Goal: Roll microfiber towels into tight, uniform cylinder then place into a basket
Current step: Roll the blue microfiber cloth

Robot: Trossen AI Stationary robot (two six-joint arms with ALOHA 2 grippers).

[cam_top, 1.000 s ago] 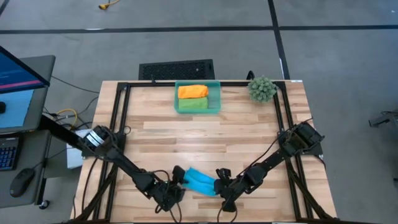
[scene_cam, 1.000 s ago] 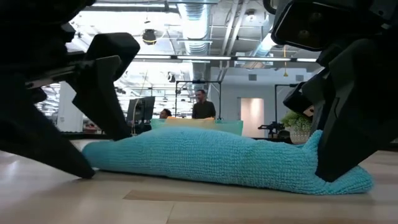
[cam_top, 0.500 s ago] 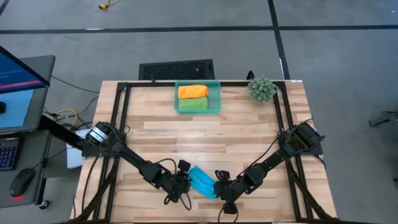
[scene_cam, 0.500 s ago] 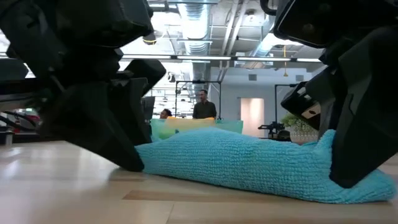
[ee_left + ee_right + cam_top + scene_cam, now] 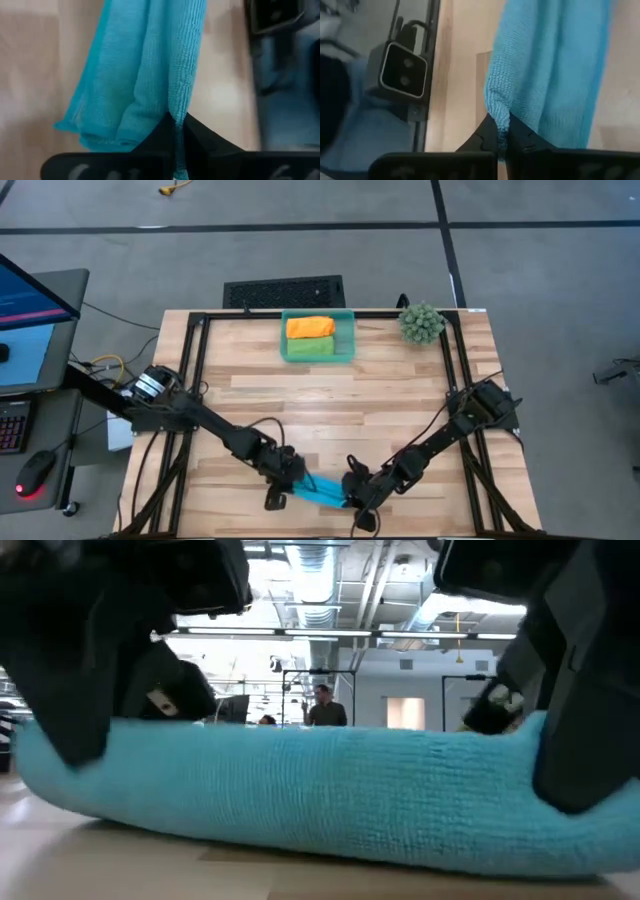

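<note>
A sky-blue microfiber towel (image 5: 322, 488), folded into a long strip, lies near the table's front edge, stretched between my two grippers. My left gripper (image 5: 296, 479) is shut on its left end, my right gripper (image 5: 348, 494) on its right end. In the low view the towel (image 5: 320, 795) fills the width of the picture, with the left gripper (image 5: 90, 730) and the right gripper (image 5: 575, 760) at its ends. At the far edge the teal basket (image 5: 350, 330) holds an orange towel (image 5: 310, 327) and a green towel (image 5: 312, 348). My left gripper pinches the towel's left end (image 5: 175, 107) between its two fingers, which slant down from the table's left. The fingertips close on an outer fold of the cloth. The towel runs straight away from the fingers. My right gripper pinches the towel's right end (image 5: 499, 107) between its two fingers, slanting down from the table's right. The cloth bunches to a point at the fingertips. The towel runs on from there toward the other gripper.
A spiky green plant ball (image 5: 421, 323) stands at the far right corner. Black frame rails (image 5: 190, 390) run along the table's left and right sides. The middle of the wooden table (image 5: 330, 410) is bare. A person (image 5: 322, 705) stands in the room behind.
My left gripper has moved toward the near edge, rolled its wrist and shut on the towel's left end. The towel, slumped and wider before, is now drawn out long and straight between the two grippers and sits closer to the near edge.
</note>
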